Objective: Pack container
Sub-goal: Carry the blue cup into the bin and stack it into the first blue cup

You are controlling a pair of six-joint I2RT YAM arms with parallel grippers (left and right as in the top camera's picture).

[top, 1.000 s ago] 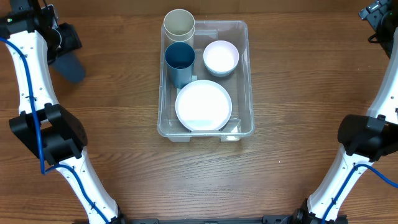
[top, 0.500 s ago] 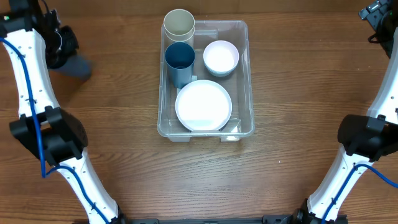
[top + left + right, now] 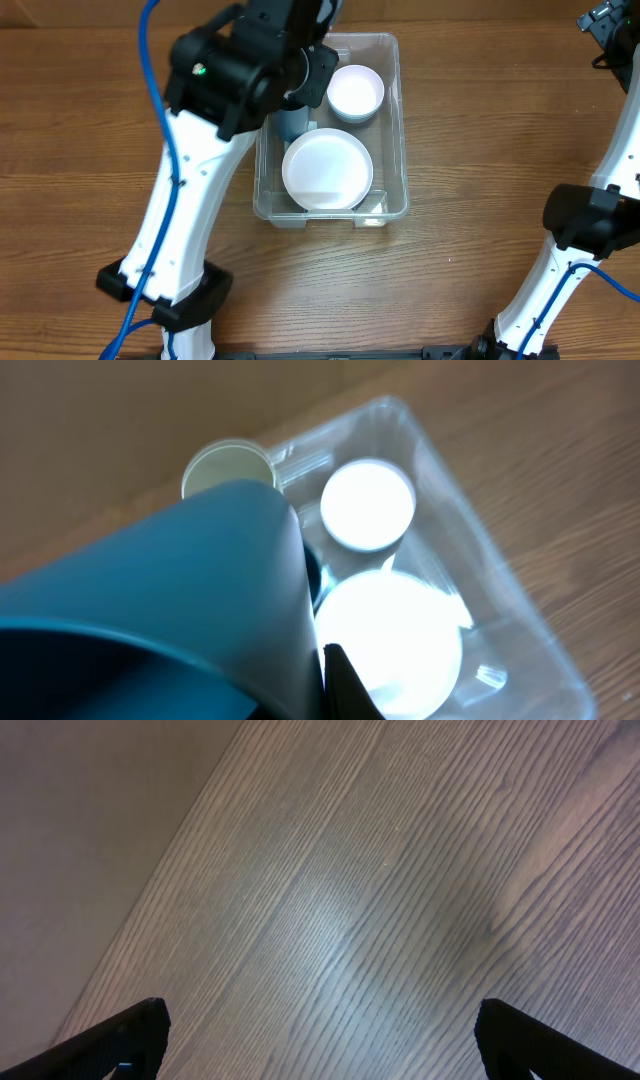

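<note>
The container (image 3: 400, 120) is a clear plastic bin at the table's middle. It holds a white plate (image 3: 327, 168), a white bowl (image 3: 355, 92) and a dark blue cup (image 3: 292, 122) that my left arm (image 3: 250, 70) partly covers. In the left wrist view my left gripper (image 3: 318, 682) is shut on the wall of a big teal-blue cup (image 3: 170, 600), held above the container (image 3: 500, 590). Below it show a beige cup (image 3: 228, 465), the bowl (image 3: 367, 503) and the plate (image 3: 395, 640). My right gripper (image 3: 335, 1035) stands open over bare wood, at the far right (image 3: 605, 25).
The wooden table (image 3: 500, 200) lies bare around the container. My left arm reaches across the table's left half to the bin's back left corner. The right arm's base (image 3: 590, 220) stands at the front edge, right of the middle.
My left gripper shut on the teal-blue cup at the far left. The arm then swung right with it, to above the container's back left.
</note>
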